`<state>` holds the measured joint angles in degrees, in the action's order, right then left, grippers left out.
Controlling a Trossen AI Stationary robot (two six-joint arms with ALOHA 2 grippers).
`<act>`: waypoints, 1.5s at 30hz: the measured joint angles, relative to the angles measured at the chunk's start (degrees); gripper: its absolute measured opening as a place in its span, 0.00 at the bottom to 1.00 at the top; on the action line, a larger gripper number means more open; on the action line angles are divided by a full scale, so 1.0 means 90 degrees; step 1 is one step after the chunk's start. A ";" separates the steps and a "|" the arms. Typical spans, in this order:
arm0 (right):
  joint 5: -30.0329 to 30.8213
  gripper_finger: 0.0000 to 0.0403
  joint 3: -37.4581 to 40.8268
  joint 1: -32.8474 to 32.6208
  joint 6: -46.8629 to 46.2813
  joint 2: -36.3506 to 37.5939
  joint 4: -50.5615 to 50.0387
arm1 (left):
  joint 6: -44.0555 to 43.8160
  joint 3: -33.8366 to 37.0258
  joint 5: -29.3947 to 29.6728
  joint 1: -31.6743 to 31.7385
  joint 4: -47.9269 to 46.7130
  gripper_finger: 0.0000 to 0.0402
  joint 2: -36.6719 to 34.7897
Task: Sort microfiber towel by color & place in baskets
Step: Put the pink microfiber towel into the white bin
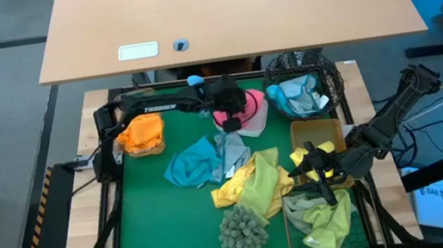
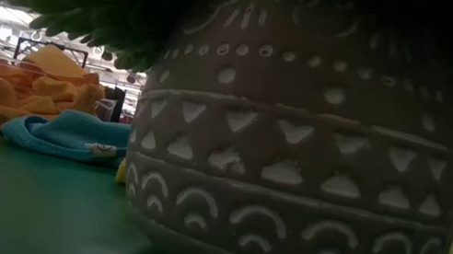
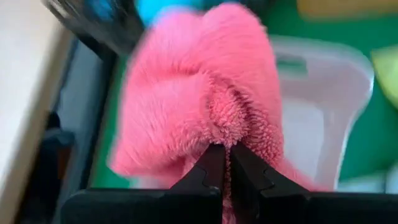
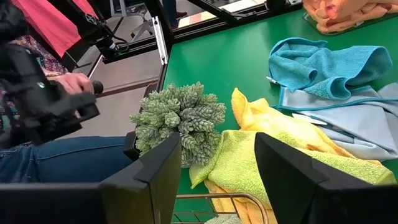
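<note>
My left gripper is at the table's far middle, shut on a pink microfiber towel above the white tub. My right gripper is open over the gold wire baskets at the right and holds nothing. Pale green towels fill the nearer gold basket. Orange towels sit in a container at the left. Teal, grey and yellow towels lie loose on the green mat. Blue towels lie in the black mesh basket. My left gripper pinches the pink towel between its two shut fingers at a bunched fold. The cloth bulges out past the fingertips. Several layers seem gathered in the pinch. In the high view the towel hangs at the gripper over the white tub.
A shaggy grey-green clump in a patterned pot stands at the near middle and blocks most of the low view. A wooden desk lies beyond the far edge. A seated person holds a controller beside the table.
</note>
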<state>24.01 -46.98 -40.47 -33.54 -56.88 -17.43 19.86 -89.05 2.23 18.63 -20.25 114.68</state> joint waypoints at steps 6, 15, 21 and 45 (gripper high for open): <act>0.0000 0.50 -0.0001 -0.0001 -0.0002 0.0000 -0.0039 | 0.0049 0.0445 0.0009 0.0012 -0.0123 0.01 0.0128; 0.0000 0.50 -0.0001 -0.0002 -0.0002 0.0000 -0.0039 | 0.0014 0.0704 0.0193 0.0041 0.0007 0.03 0.0147; 0.0000 0.50 -0.0002 -0.0002 -0.0002 0.0000 -0.0036 | -0.0502 0.0707 0.0202 0.0036 0.0121 0.16 0.0147; 0.0002 0.50 0.0000 -0.0001 -0.0002 0.0000 -0.0046 | -0.0481 -0.0231 0.1191 -0.0750 -0.0784 0.30 -0.0215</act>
<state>24.02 -46.98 -40.48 -33.56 -56.88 -17.85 15.53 -91.13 12.95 11.88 -27.30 112.75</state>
